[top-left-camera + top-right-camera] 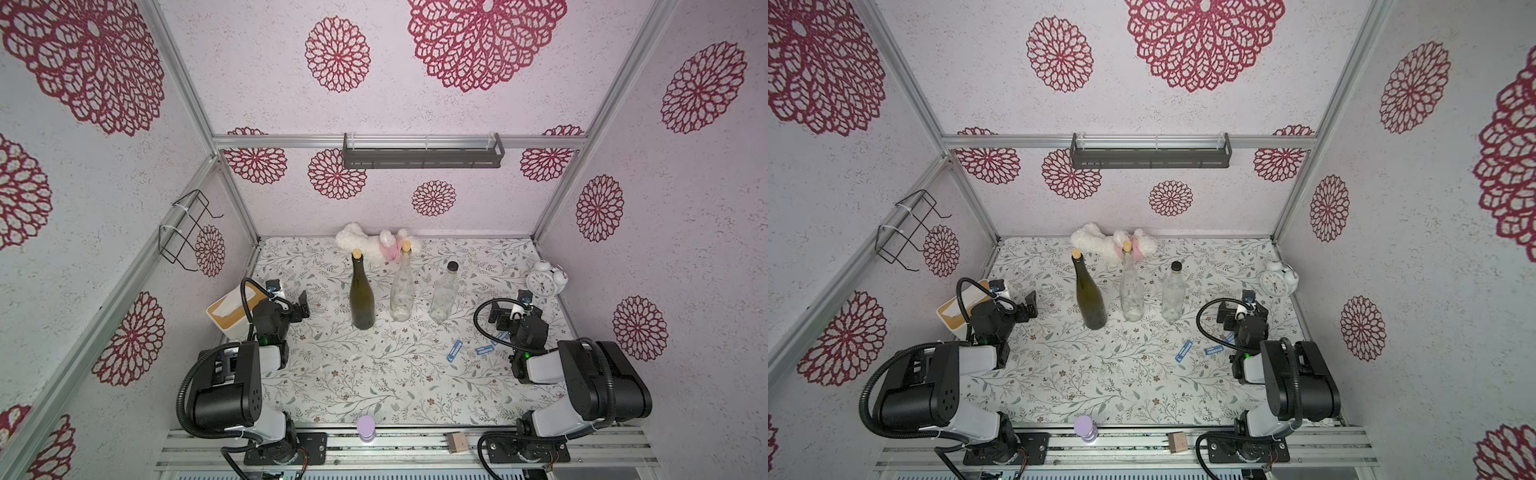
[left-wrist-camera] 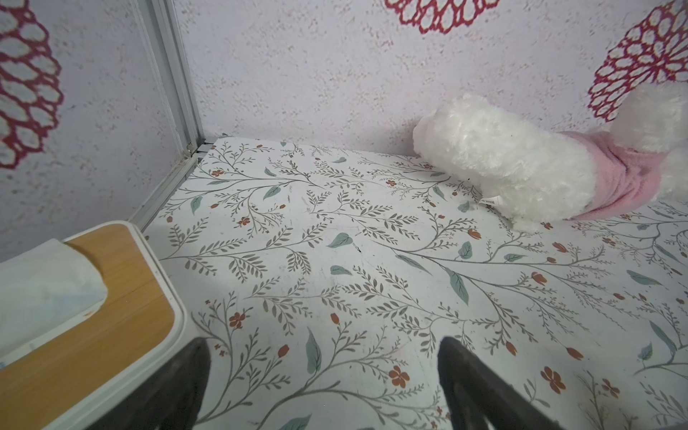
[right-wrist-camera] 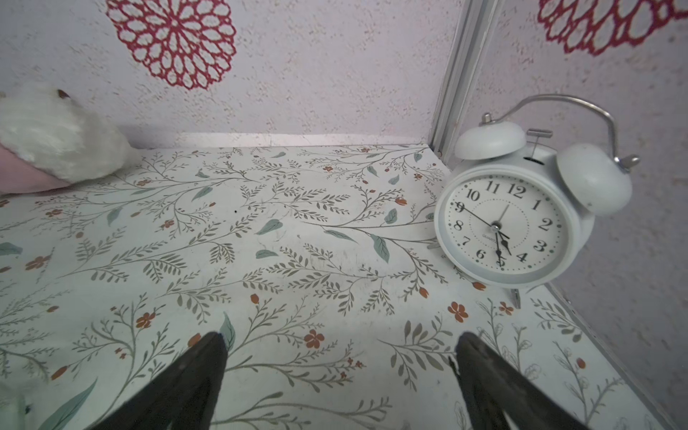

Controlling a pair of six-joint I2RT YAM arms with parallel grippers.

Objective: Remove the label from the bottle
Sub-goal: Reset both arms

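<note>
Floral tabletop [image 1: 374, 374] at mid-frame holds three apparently bare bottles [image 1: 402, 291], blue labels [image 1: 454, 351] lying loose lower right, so peeling looks done; left gripper [image 2: 322, 346] and right gripper [image 3: 338, 342] gape empty.

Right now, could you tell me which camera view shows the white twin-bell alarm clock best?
The right wrist view: the white twin-bell alarm clock is close, its dial and hands readable. Both top views show it small, in the table's far corner. The left wrist view misses it.
</note>
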